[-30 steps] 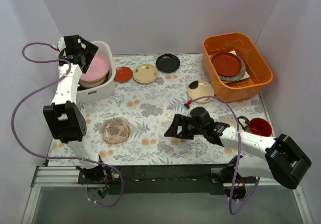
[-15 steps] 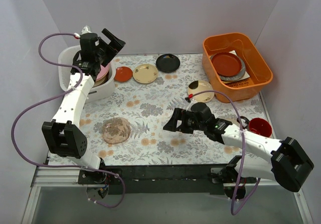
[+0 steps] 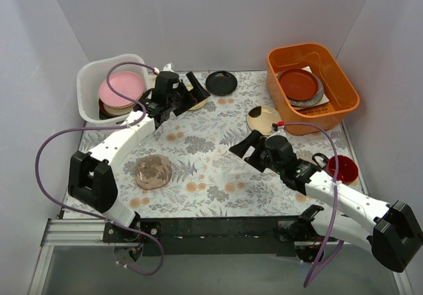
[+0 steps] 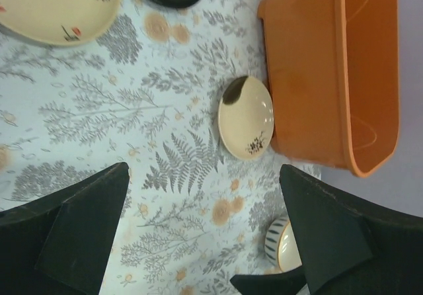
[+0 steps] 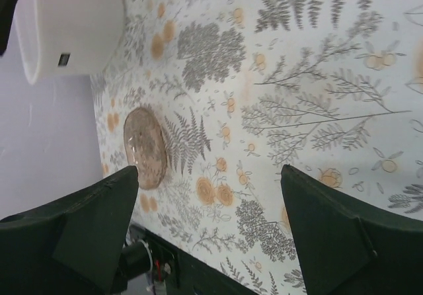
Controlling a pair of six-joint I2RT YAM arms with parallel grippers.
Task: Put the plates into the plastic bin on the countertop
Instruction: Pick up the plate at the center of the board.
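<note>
The white plastic bin (image 3: 94, 77) stands at the back left with a pink plate (image 3: 122, 88) on top of other dishes inside. My left gripper (image 3: 196, 91) is open and empty, above the yellow plate (image 4: 56, 4), with the black plate (image 3: 221, 82) just right of it. A beige plate (image 3: 264, 118) lies by the orange tub. A brownish floral plate (image 3: 153, 171) lies at the front left. My right gripper (image 3: 246, 146) is open and empty over the middle of the countertop (image 3: 205, 143). The orange-red plate is hidden behind my left arm.
An orange tub (image 3: 344, 86) at the back right holds a red-brown plate (image 3: 299, 83) on other dishes. A red mug (image 3: 342, 167) and a small striped cup (image 4: 284, 244) sit at the right edge. The right wrist view shows the bin (image 5: 73, 24) and the floral plate (image 5: 145, 146).
My left arm has swung right from over the bin to above the yellow plate; the pink plate now lies uncovered in the bin. My right gripper has moved back and to the right.
</note>
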